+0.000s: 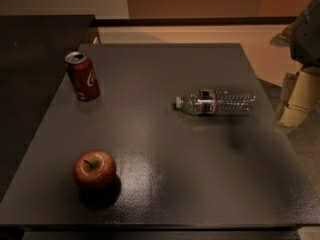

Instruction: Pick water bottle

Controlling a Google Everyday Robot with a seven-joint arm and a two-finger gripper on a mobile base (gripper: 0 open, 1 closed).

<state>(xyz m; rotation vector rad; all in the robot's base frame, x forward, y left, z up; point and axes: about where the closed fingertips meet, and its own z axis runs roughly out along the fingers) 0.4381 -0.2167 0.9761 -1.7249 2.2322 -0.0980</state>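
The water bottle (216,103) lies on its side on the dark table (165,184), right of centre, with its white cap pointing left and a red-and-dark label band near the neck. My gripper (298,100) is at the right edge of the view, beyond the table's right side and a short way right of the bottle's base. It is not touching the bottle and holds nothing.
A red soda can (82,76) stands upright at the table's back left. A red apple (94,170) sits at the front left. A second dark surface (30,59) adjoins the table on the left. The floor lies behind and to the right.
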